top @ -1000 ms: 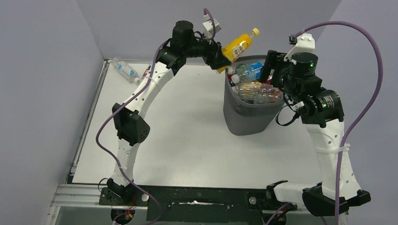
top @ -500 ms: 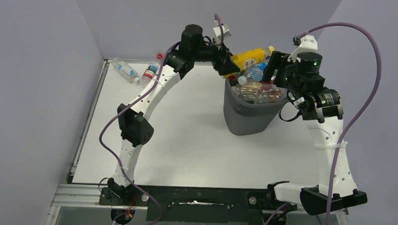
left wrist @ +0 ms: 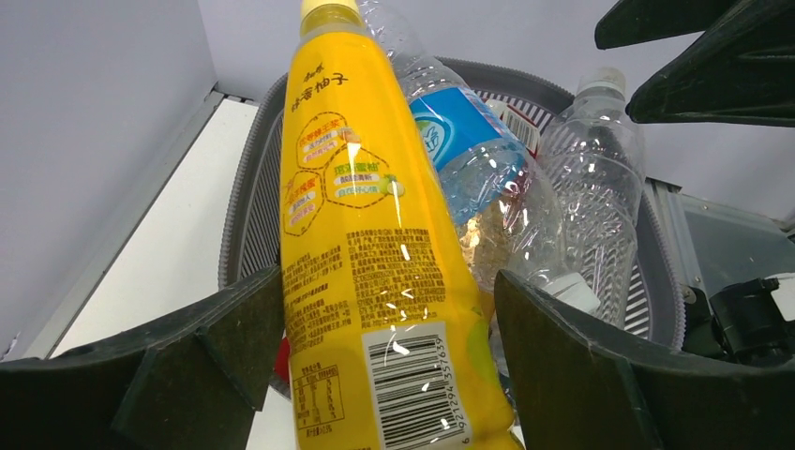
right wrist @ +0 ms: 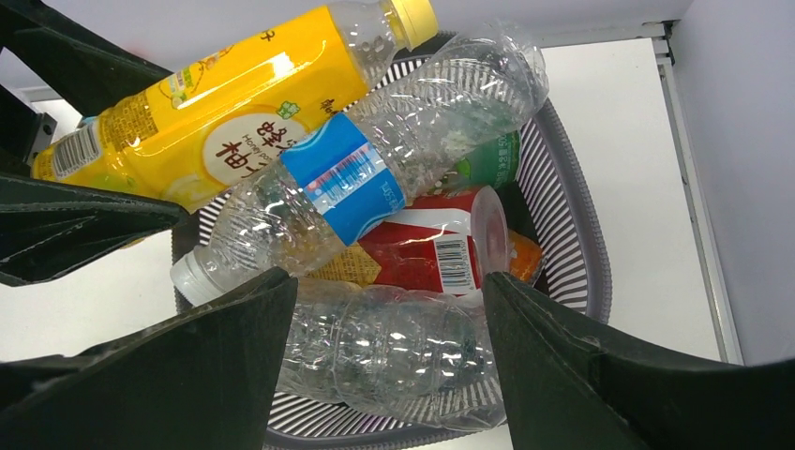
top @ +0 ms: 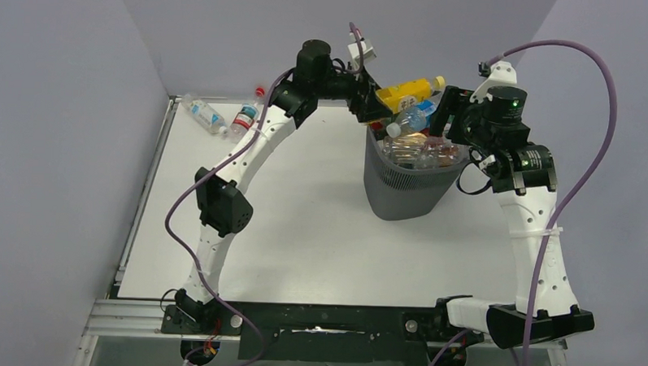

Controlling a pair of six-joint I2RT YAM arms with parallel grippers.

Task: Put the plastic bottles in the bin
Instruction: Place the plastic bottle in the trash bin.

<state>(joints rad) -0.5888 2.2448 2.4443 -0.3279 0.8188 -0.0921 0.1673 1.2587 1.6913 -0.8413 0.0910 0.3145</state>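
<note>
The dark grey mesh bin (top: 406,190) stands at the back right, heaped with plastic bottles. A yellow bottle (top: 403,94) lies across the top of the heap, on a clear blue-labelled bottle (top: 412,118). My left gripper (top: 376,107) is open at the bin's left rim, its jaws either side of the yellow bottle's base (left wrist: 366,234). My right gripper (top: 439,112) is open and empty above the bin's right side; below it lie a clear bottle (right wrist: 384,347) and a red-labelled bottle (right wrist: 427,248). Two more bottles lie on the table at the back left: a clear one (top: 203,114) and a red-capped one (top: 246,113).
The bin's rim shows in the left wrist view (left wrist: 246,178) and the right wrist view (right wrist: 581,253). The purple walls stand close behind the bin and along the left side. The table's raised left rail (top: 146,185) runs beside the two loose bottles.
My left gripper carried the yellow bottle slightly right from above the bin's left rim, and the bottle now lies flat on the heap. The right gripper shifted slightly over the bin.
</note>
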